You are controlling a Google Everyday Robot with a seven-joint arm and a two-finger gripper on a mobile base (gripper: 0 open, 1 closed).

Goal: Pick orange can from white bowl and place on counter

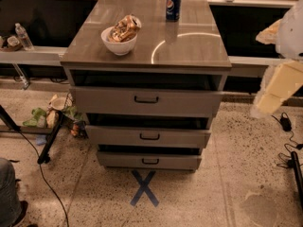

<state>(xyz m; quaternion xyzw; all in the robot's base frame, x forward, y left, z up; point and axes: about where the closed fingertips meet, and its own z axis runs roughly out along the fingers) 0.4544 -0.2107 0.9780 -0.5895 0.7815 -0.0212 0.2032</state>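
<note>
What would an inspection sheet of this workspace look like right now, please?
Surface: counter, wood-grain, white curved line.
Job's things: orange can lying tilted in white bowl, left of centre.
Clutter: blue Pepsi can upright at the back.
Gripper: gripper beyond the counter's right edge, far from the bowl.
Cables: black cable on floor at left; thinner cables at right.
Surroundings: three drawers ajar; blue X on floor; water bottle on left ledge.

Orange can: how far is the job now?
Nothing is done: the orange can lies tilted in the white bowl on the counter. In hand: the gripper hangs at the right edge, apart from the cabinet. Left: grasp, lift out, set down.
</note>
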